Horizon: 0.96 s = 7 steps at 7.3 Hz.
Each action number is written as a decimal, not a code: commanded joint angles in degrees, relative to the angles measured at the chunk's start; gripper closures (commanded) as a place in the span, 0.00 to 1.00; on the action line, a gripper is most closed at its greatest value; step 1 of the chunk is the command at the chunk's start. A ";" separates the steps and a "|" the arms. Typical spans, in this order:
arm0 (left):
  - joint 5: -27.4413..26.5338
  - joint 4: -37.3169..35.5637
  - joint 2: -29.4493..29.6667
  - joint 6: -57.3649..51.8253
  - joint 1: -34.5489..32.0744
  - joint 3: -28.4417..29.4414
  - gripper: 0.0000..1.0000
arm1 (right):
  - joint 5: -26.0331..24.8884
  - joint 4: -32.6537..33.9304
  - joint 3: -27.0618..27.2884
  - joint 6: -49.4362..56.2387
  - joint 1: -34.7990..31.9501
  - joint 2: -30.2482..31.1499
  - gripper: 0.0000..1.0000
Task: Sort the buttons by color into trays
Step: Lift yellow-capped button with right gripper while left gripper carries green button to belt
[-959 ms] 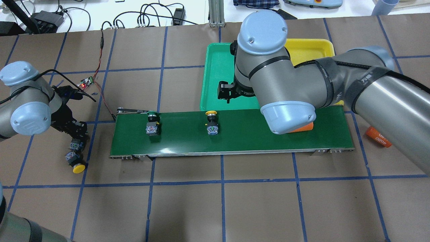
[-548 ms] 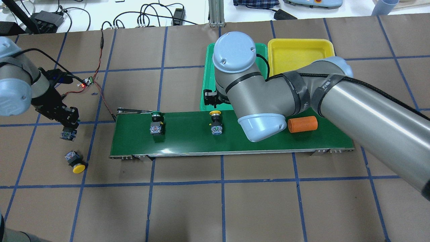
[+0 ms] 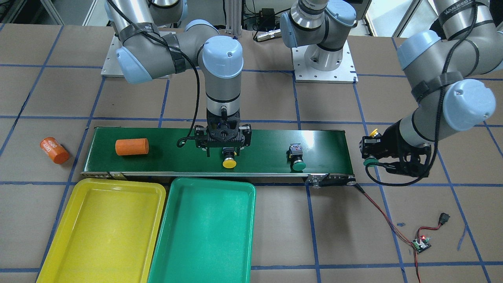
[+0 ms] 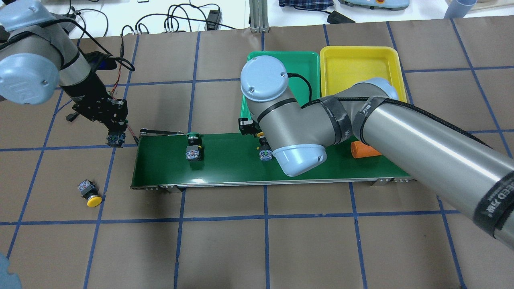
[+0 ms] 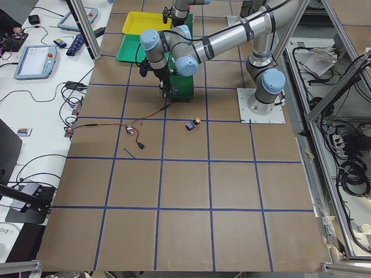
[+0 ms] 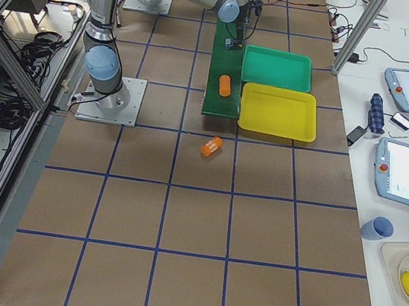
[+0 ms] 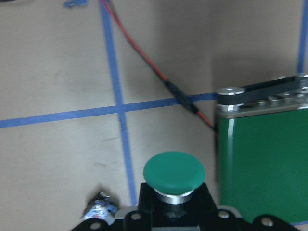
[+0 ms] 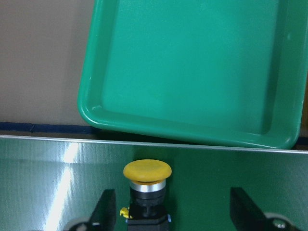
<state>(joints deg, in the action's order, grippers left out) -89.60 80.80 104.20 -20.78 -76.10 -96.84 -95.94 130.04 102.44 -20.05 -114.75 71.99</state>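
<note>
My left gripper (image 4: pixel 115 132) is shut on a green button (image 7: pixel 174 171) and holds it above the table just off the belt's left end; the button also shows in the front view (image 3: pixel 369 161). My right gripper (image 3: pixel 224 151) is open over the belt, its fingers (image 8: pixel 107 207) apart on either side of a yellow button (image 8: pixel 147 173), not touching it. A second green button (image 4: pixel 194 146) lies on the belt. A second yellow button (image 4: pixel 90 194) lies on the table. The green tray (image 3: pixel 204 236) and the yellow tray (image 3: pixel 102 232) hold nothing.
The long dark-green conveyor belt (image 3: pixel 267 143) runs across the table beside the trays. One orange cylinder (image 3: pixel 132 146) lies on the belt, another (image 3: pixel 54 149) on the table. A red wire runs from the belt's end to a small control board (image 3: pixel 420 243).
My left gripper lifted the green button off the table and carried it toward the belt's end. My right arm swung from over the green tray to the yellow button. Both belt buttons drifted right.
</note>
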 commanded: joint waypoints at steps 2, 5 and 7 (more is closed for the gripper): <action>-0.14 -0.72 1.09 1.35 -2.73 -4.30 1.00 | -0.12 0.12 2.23 1.68 -0.04 -1.32 0.19; 0.13 -2.32 1.79 1.44 -2.82 -5.46 1.00 | -0.29 0.30 3.03 3.79 -0.04 -1.50 0.46; 0.22 -2.58 2.32 3.18 -2.91 -5.46 0.88 | -0.38 -0.49 2.94 3.79 -0.04 -1.50 0.60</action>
<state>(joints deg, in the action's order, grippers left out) -89.43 78.38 106.21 -18.86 -78.95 -102.26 -96.24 129.93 105.42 -16.30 -114.79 70.50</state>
